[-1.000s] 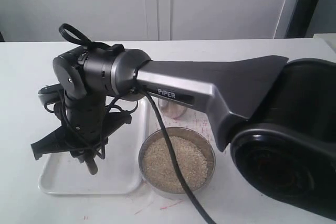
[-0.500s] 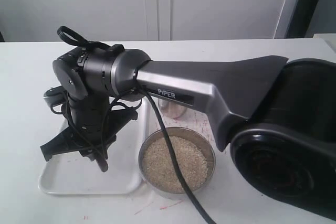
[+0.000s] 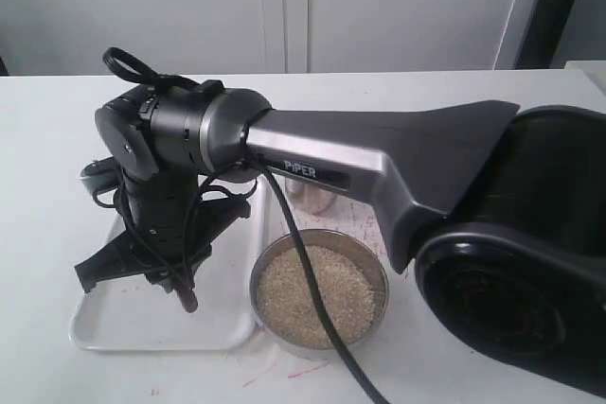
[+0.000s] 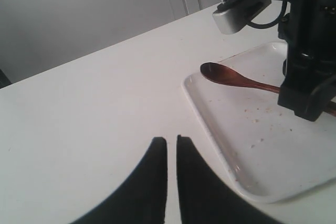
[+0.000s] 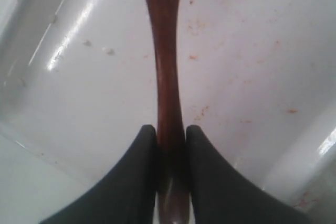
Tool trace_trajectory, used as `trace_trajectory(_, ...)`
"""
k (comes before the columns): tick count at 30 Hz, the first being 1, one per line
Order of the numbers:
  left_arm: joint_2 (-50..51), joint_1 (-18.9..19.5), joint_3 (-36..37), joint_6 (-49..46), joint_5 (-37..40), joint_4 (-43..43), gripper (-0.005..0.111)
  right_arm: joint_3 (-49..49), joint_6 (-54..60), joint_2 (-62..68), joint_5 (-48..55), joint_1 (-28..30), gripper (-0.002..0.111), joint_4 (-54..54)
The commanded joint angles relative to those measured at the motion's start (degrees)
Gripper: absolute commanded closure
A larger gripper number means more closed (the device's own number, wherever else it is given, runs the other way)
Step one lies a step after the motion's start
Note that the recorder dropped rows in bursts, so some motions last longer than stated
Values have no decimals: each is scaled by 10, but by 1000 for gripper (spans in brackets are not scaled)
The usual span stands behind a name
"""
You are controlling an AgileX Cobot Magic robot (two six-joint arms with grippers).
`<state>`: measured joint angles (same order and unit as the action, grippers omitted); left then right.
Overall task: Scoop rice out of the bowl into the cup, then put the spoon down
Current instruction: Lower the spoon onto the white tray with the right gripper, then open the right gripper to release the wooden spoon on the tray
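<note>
The right gripper [image 5: 170,132] reaches across to the left of the table [image 3: 426,101] and stands over the white tray [image 3: 123,324]. Its jaws are clamped narrowly on the slim handle of the wooden spoon [image 5: 165,51], one pad on each side. The grip sits near the handle's end, which keeps the round scoop well out in front of the fingers, where it could dip into grain without the gripper following it in.

From the left wrist view the spoon [image 4: 231,77] lies low and almost level over the tray [image 4: 247,150], its scoop at the tray's edge and dark, with no rice seen in it. Whether it touches the tray cannot be told.

The rice [image 3: 312,295] fills the steel bowl [image 3: 371,262], just right of the tray at the near edge. The cup [image 3: 317,198] stands just beyond the bowl, largely hidden under the arm, so its contents cannot be seen.

The left gripper [image 4: 171,140] holds nothing. Its jaws are nearly together with a thin slit between, and it hangs over bare table left of the tray, probably parked out of the working arm's way.
</note>
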<state>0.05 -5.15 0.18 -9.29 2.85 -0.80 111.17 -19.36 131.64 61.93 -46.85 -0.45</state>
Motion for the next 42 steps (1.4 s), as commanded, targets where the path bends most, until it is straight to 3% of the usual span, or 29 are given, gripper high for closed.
trace_trajectory(1, -1, -2, -2, -1, -2, 3, 92, 2, -2, 13, 9, 6, 108, -8)
trace_trajectory(28, -1, -2, -2, -1, -2, 3, 92, 2, -2, 28, 1, 7, 107, -10)
trace_trajectory(33, -1, -2, -2, -1, -2, 3, 92, 2, -2, 28, 6, 7, 94, -10)
trace_trajectory(35, -1, -2, -2, -1, -2, 3, 92, 2, -2, 28, 7, 7, 83, -10)
trace_trajectory(42, -1, -2, -2, -1, -2, 3, 92, 2, -3, 28, -2, 7, 69, -10)
